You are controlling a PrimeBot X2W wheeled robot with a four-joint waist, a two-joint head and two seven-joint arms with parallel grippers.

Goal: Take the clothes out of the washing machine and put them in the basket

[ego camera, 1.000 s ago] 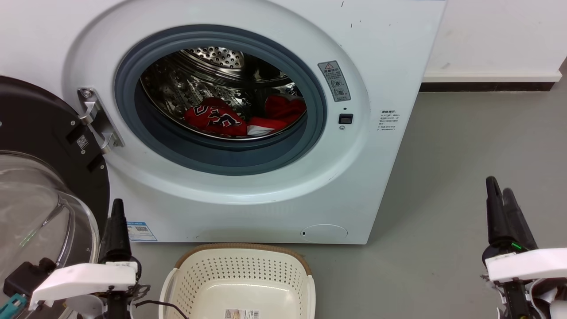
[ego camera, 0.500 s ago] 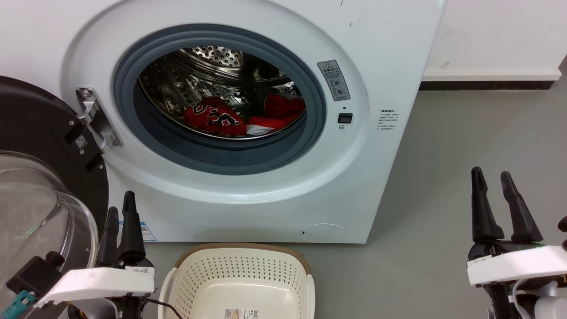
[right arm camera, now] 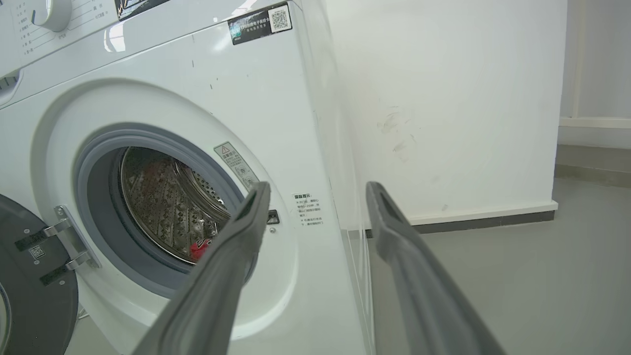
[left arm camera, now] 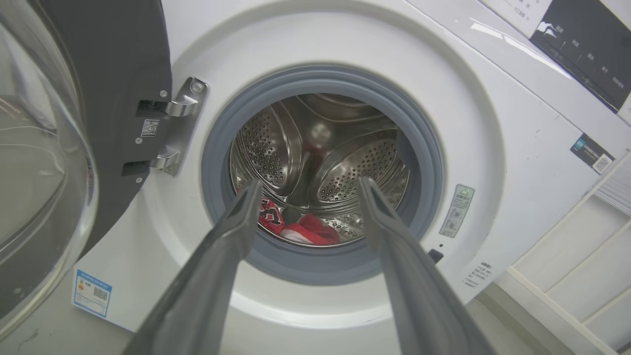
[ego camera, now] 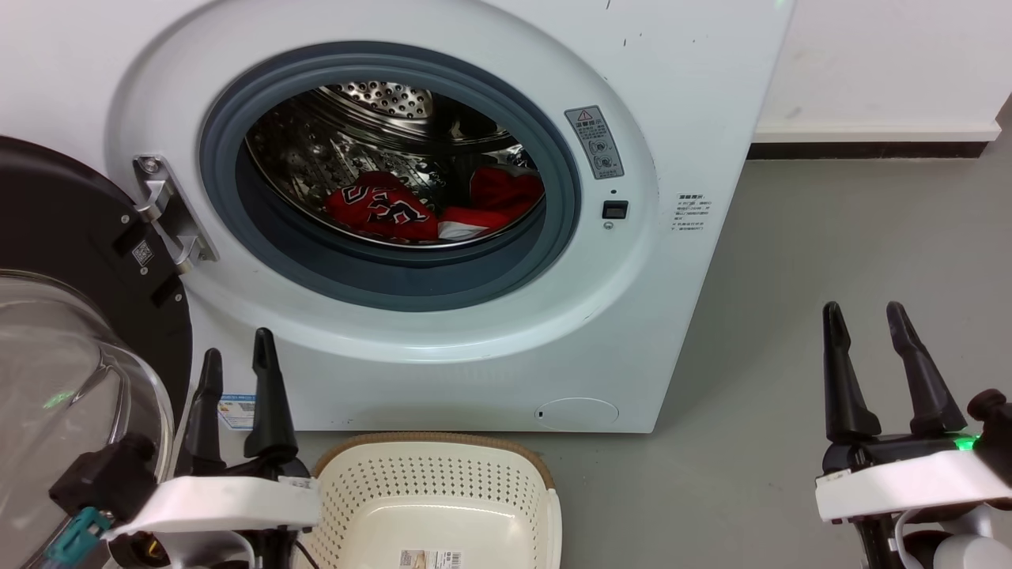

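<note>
while the washing machine (ego camera: 696, 95) stands with its black-framed glass door (ego camera: 71, 229) swung wide to the robot's left, the two red garments (ego camera: 383, 212) lie at the bottom of the perforated steel drum (ego camera: 308, 150), behind the grey porthole seal (ego camera: 569, 197). one garment shows black-and-white lettering; the other sits bunched just to its right, with a strip of white trim between them (the folds hide where one ends and the other begins). the cream laundry basket (ego camera: 431, 441) rests on the grey floor (ego camera: 830, 253) directly in front of the machine, a printed label (ego camera: 431, 559) on its bottom. the left gripper (ego camera: 237, 342) hovers just beside the basket's left rim, fingers parted and holding nothing; the left wrist view looks between them straight into the porthole. the right gripper (ego camera: 862, 306) hangs over bare floor well to the machine's right, jaws likewise spread and empty.
</note>
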